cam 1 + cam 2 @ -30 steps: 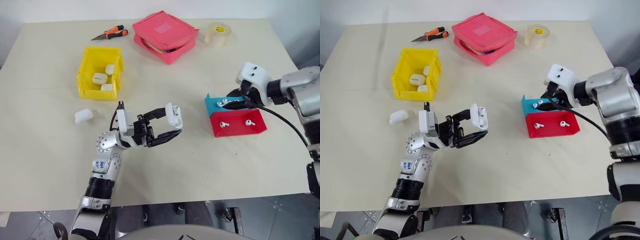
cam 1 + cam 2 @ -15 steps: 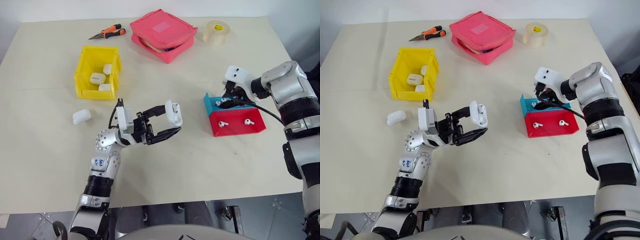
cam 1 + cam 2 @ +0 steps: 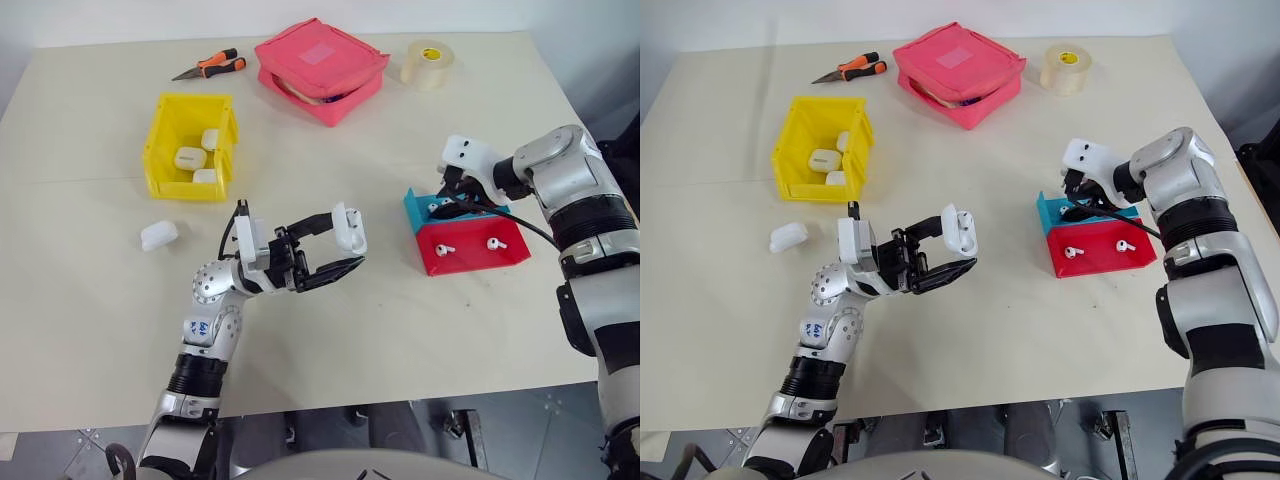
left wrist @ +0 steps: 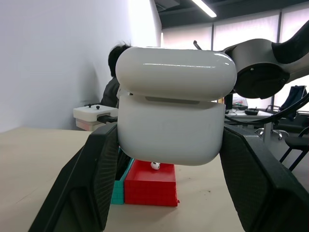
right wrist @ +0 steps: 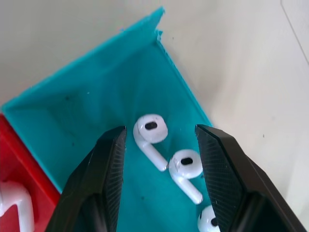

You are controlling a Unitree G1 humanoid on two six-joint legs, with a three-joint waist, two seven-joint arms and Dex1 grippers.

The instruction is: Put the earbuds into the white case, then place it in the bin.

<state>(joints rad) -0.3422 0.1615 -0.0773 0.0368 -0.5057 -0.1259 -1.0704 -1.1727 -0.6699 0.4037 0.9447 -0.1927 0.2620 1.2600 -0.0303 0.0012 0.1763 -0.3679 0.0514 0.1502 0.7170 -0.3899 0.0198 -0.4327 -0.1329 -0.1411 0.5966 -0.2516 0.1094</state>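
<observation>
My left gripper (image 3: pixel 347 243) is shut on the white case (image 3: pixel 349 228), held above the table's middle. In the left wrist view the case (image 4: pixel 171 104) sits between the two black fingers (image 4: pixel 99 164) with its lid wide open. My right gripper (image 3: pixel 445 204) hangs open low over the teal tray (image 3: pixel 415 203). Its fingers (image 5: pixel 108 164) stand either side of one of the earbuds (image 5: pixel 149 133), apart from it. Two more earbuds (image 5: pixel 186 169) lie beside that one. The yellow bin (image 3: pixel 160 165) stands at the far left and holds three white cases (image 3: pixel 190 157).
A red tray (image 3: pixel 475 262) joined to the teal one holds two earbuds (image 3: pixel 447 248). A loose white case (image 3: pixel 159 235) lies on the table in front of the bin. At the back are a pink pouch (image 3: pixel 320 70), a tape roll (image 3: pixel 430 63) and orange-handled pliers (image 3: pixel 212 67).
My right gripper has come a little left and down over the teal tray. The left gripper with the case has stayed put. The camera view has shifted slightly.
</observation>
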